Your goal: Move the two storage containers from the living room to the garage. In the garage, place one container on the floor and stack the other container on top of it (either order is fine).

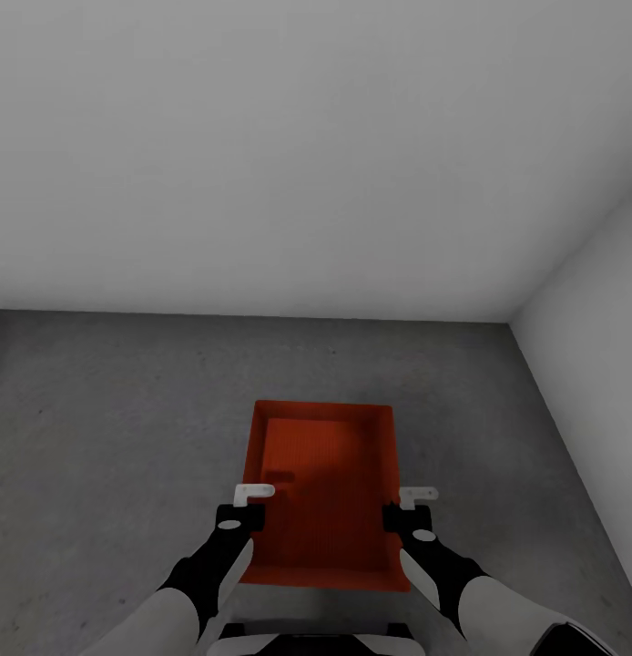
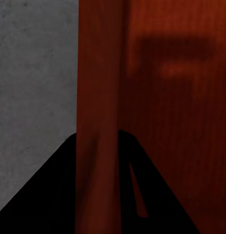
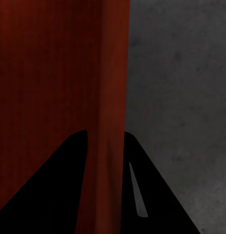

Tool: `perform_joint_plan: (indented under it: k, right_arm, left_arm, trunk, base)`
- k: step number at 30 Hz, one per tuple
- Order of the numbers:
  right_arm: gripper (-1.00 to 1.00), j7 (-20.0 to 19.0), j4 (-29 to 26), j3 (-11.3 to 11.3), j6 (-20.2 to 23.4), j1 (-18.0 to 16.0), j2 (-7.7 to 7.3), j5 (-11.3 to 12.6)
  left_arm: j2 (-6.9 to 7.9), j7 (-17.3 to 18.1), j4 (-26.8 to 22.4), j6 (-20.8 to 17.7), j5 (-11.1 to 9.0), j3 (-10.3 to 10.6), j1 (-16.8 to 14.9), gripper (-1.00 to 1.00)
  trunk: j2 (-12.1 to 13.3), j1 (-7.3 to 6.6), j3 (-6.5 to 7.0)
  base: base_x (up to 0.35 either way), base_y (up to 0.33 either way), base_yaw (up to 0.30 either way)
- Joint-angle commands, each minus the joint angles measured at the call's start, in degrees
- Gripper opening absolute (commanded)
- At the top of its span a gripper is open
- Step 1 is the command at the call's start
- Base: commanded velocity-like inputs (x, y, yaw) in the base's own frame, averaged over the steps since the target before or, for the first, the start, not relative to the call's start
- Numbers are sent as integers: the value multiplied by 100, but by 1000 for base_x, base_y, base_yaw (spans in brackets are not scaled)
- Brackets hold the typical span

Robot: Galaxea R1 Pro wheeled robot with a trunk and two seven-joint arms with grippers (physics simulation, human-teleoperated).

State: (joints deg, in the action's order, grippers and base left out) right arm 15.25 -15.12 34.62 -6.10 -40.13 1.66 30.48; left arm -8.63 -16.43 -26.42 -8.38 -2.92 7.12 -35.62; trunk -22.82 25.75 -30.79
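In the head view, one orange-red container (image 1: 327, 483) is seen low in the middle, held between the two arms above the dark grey floor (image 1: 107, 419), in a corner formed by a pale wall ahead (image 1: 289, 146) and another at the right (image 1: 598, 364). Whether the container rests on the floor or is lifted clear of it cannot be told. The left gripper (image 1: 252, 503) is closed on the container's left wall and the right gripper (image 1: 409, 506) on its right wall; only the white tips and black bodies are made out, and the forearms are cut off by the bottom edge. In the left wrist view, the container's wall (image 2: 98, 122) is seen running between the two black fingers (image 2: 49, 195), which are pressed against it on either side, with floor (image 2: 30, 73) beyond and the shadowed tray bottom on the inner side. In the right wrist view, the wall (image 3: 113, 97) is likewise pinched between the black fingers (image 3: 156, 195), with mottled floor (image 3: 181, 73) outside it. The near ends of the fingers are lost in flat black.
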Motion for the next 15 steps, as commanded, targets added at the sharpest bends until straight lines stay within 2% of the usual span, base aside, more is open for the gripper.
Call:
perform_joint_plan:
  k: [1,15]
  right_arm:
    - [-100,196,-8,-69,-40,-12,-8,-51]
    - [-100,197,-8,-69,-40,-12,-8,-51]
  left_arm:
    - [10,-70,5,-331,-165,115,2,-100]
    - [10,-83,5,-331,-165,115,2,-100]
  trunk:
    - [-9,3,-7]
    - [-9,3,-7]
  base:
    - [0,0,0]
    - [0,0,0]
